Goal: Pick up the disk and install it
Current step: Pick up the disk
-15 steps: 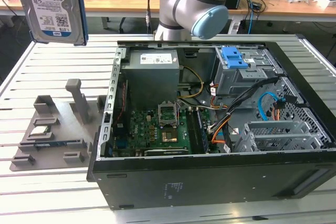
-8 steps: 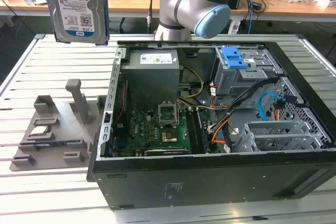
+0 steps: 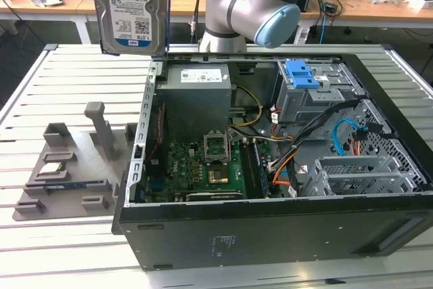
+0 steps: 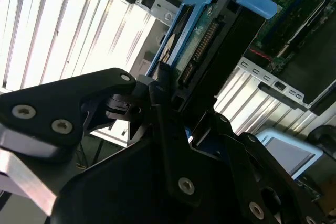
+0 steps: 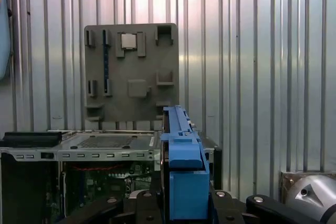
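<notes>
The gripper (image 4: 167, 90) was clamped shut on the disk (image 3: 130, 11), holding it upright, high over the far corner of the open computer case (image 3: 270, 238) on the exterior view's left. A grey parts holder (image 3: 74, 167) lay on the slatted table (image 3: 47, 255) beside the case.

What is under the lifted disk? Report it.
The disk hangs over the open computer case's side wall and the slatted table; whatever lies straight beneath is covered by it.
</notes>
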Robot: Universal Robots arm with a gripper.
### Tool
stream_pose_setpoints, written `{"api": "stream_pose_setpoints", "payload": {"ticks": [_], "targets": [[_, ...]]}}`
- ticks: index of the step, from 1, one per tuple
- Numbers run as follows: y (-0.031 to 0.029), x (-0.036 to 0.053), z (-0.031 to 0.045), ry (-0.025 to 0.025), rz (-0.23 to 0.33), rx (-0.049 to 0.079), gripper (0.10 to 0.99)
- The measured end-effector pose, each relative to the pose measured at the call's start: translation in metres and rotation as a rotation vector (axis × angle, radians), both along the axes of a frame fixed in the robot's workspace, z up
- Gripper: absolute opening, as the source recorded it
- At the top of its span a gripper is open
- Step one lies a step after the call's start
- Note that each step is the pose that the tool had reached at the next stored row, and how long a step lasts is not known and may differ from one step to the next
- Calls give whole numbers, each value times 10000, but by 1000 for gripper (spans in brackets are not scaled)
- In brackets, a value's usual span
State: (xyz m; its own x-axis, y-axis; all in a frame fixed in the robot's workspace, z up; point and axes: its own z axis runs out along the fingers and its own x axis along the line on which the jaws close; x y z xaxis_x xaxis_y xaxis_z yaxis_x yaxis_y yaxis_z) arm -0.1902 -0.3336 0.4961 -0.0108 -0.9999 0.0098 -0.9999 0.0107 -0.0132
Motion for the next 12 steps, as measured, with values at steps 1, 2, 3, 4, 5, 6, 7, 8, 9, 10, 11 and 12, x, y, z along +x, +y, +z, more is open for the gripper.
{"api": "stream_pose_setpoints", "payload": {"ticks": [1,2,3,4,5,6,7,8,9,10,11,12], "targets": [[1,45,0,1,0,1,365],[1,92,0,2,2,0,365],[2,167,0,4,0,0,365],[3,262,0,6,3,-1,365],[4,313,0,6,1,0,365],[5,362,0,7,-1,0,365],[6,455,0,10,1,0,365],[8,528,0,12,-1,0,365],[9,616,-1,15,1,-1,365],[10,696,-1,16,1,0,365],[11,809,-2,17,0,0,365],[12,895,-2,17,1,0,365]]}}
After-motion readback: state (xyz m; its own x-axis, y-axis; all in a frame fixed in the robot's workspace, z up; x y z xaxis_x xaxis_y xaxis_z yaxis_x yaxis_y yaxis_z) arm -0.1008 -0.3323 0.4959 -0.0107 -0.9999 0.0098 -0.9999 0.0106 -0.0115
